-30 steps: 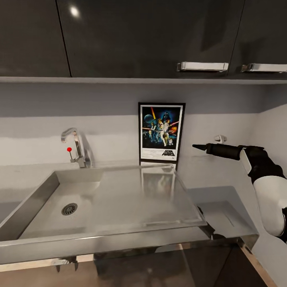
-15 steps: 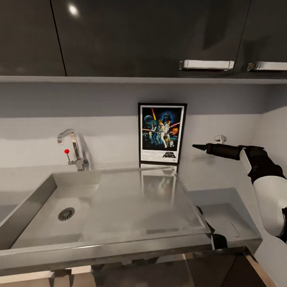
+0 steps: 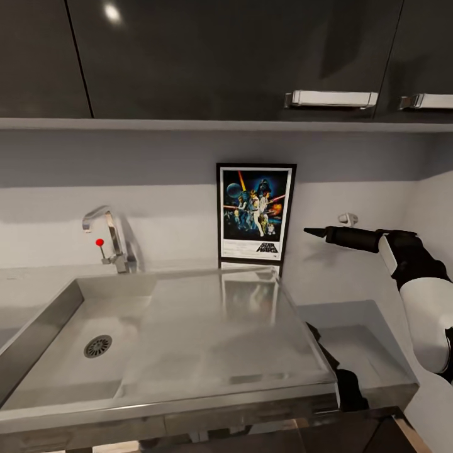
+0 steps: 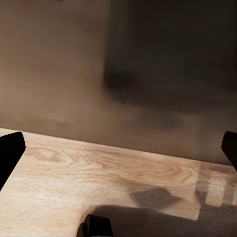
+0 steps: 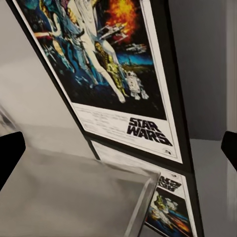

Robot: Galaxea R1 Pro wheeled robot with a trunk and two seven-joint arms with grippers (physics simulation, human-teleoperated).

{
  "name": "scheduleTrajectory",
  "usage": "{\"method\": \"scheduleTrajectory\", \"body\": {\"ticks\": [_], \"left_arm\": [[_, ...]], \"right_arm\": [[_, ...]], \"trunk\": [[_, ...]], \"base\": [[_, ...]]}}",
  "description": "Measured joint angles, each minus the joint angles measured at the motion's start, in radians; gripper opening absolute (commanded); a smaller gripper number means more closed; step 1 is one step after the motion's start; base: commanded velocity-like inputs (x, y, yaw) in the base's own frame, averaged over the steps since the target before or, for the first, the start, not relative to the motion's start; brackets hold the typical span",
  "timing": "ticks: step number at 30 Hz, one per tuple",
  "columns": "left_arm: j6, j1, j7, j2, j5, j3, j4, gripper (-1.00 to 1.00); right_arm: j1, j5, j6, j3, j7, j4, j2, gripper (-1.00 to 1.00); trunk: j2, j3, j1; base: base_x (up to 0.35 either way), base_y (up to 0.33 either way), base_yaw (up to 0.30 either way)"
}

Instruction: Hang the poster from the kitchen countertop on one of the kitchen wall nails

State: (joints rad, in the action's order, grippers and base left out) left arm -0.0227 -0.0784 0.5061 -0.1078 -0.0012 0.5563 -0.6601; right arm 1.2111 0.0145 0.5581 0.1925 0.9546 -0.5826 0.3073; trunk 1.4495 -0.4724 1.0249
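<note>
Right arm stretched out level over the grey slab desk [image 3: 371,327], black forearm and white upper link. The right claw [image 3: 313,232] points at the black-framed upright poster [image 3: 256,212], just beside its right edge; fingers apart in the wrist view, gripping nothing. Poster stands on the desk against the wall behind the steel sink [image 3: 189,333]; white border reads "STAR WARS". Left claw [image 4: 118,148] spread wide, empty, over the pale wood floor [image 4: 98,173].

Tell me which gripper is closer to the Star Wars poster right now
Right. The right gripper is raised beside the poster, level with its lower half, with a gap between them. The left gripper faces a wooden floor and a dark cabinet front, down below the countertop.
</note>
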Motion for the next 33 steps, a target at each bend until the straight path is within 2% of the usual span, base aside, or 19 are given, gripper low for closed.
{"method": "scheduleTrajectory", "body": {"ticks": [22, 28, 29, 33], "left_arm": [[0.0, 0.0, 0.0, -0.001, 0.0, 0.0, -0.001, 1.0], [0.0, 0.0, 0.0, -0.001, 0.0, 0.0, -0.001, 1.0], [0.002, -0.002, 0.003, -0.001, -0.015, -0.002, 0.0, 1.0], [0.002, -0.017, 0.003, -0.001, -0.014, -0.001, 0.0, 1.0]], "right_arm": [[0.0, 0.001, 0.0, -0.004, -0.001, -0.001, -0.002, 1.0], [0.0, 0.001, 0.0, -0.003, -0.001, -0.001, -0.002, 1.0], [0.0, 0.001, 0.0, -0.003, -0.001, -0.001, -0.003, 1.0], [0.0, 0.001, 0.0, -0.003, -0.002, -0.001, -0.002, 1.0]], "trunk": [[0.0, 0.0, 0.0], [0.0, 0.0, 0.0], [0.0, 0.0, 0.0], [0.0, 0.0, 0.0]], "base": [[0.005, -0.001, 0.0], [0.191, 0.0, 0.0], [0.213, 0.0, 0.0], [0.071, 0.0, 0.0]]}}
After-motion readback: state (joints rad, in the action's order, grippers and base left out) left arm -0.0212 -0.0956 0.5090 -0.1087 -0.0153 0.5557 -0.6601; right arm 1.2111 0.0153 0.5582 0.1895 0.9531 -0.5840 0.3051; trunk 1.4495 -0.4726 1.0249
